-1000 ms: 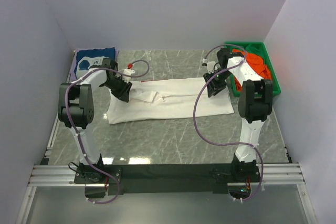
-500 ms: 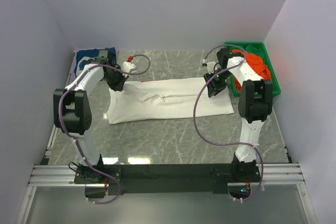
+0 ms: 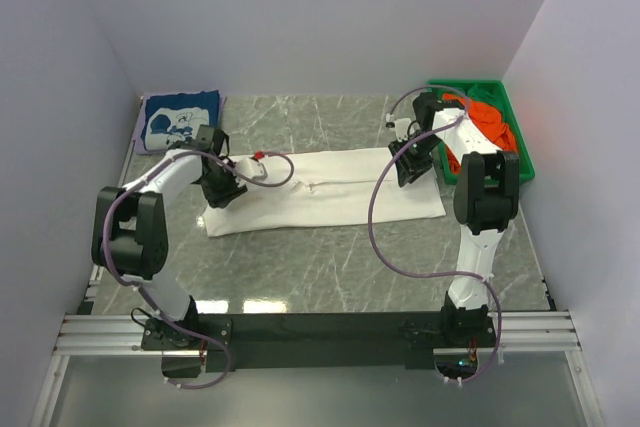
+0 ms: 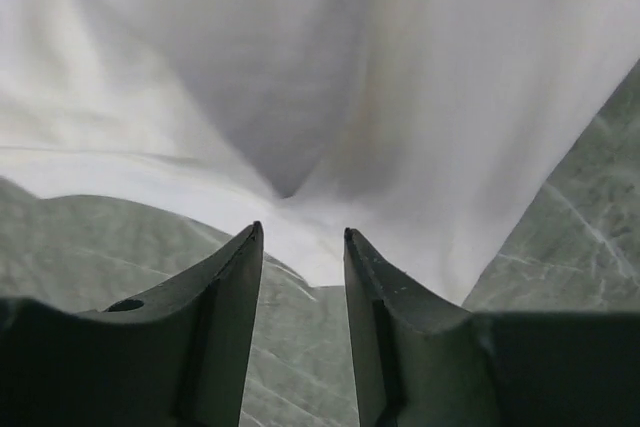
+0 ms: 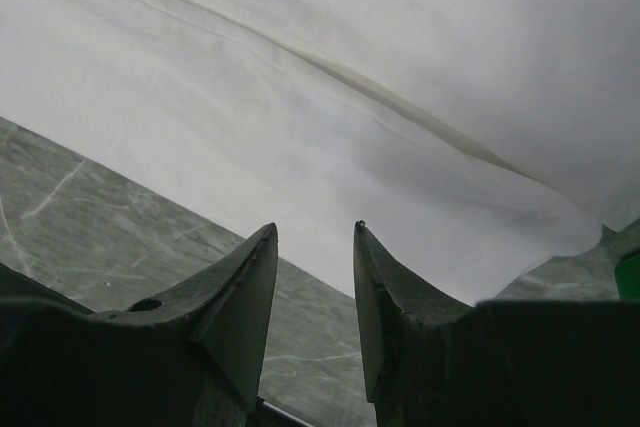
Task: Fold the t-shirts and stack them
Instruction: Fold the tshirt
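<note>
Top external view: white t-shirt (image 3: 330, 192) lies flat at centre, navy t-shirt (image 3: 180, 119) folded at far left, orange t-shirt (image 3: 490, 119) in green bin (image 3: 523, 152). Only the wrist views show jaw state: left gripper (image 4: 298, 237) and right gripper (image 5: 315, 232) are parted, gripping nothing, at the white cloth's edges.

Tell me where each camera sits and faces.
Top external: above and behind the bases, looking down on table, both arms, white t-shirt, navy t-shirt, green bin.
Left wrist: on the left arm, facing past the left gripper at the shirt's edge.
Right wrist: same, past the right gripper.
Shared by all: the white t-shirt.
</note>
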You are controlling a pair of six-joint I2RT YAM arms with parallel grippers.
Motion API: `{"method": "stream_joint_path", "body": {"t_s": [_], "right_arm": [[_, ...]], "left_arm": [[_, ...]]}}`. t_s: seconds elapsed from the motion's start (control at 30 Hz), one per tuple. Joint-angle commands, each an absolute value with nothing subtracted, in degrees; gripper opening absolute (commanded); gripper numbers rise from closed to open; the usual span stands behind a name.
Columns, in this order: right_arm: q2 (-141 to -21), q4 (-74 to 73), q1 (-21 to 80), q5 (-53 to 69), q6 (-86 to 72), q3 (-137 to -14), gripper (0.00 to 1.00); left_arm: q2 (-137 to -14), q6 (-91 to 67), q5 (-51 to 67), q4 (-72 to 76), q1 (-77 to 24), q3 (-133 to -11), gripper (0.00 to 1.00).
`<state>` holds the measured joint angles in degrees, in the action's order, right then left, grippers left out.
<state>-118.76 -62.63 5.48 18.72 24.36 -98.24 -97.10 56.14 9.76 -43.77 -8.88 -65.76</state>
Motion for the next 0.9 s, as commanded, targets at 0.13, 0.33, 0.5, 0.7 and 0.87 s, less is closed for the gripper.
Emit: {"method": "stream_joint_path", "body": {"t_s": [0.13,0.33,0.5,0.7,0.87], "right_arm": [[-117.3,-62.9,5.2,18.0,24.6,-97.6,0.44],[-117.7,-62.5,4.6,19.1,23.2,-97.5,0.43],[-117.7,-62.1,4.6,19.7,22.1,-97.5,0.43],[-117.6,-62.0,4.5,19.3,21.7,-97.0,0.43],[-117.7,-61.9,4.0,19.2,21.6,-96.8,0.42]], "left_arm": [[-87.8,56.3,26.5,-42.8,-9.3,-71.5,0.41],[-90.7,51.7,26.3,-41.4,-16.6,-70.9,0.38],[-97.0,42.8,24.1,-36.3,-21.6,-72.7,0.41],[-102.6,40.3,18.5,-31.6,-24.5,-71.6,0.41],[-107.6,37.4,17.5,-30.7,-24.9,-74.7,0.43]]}}
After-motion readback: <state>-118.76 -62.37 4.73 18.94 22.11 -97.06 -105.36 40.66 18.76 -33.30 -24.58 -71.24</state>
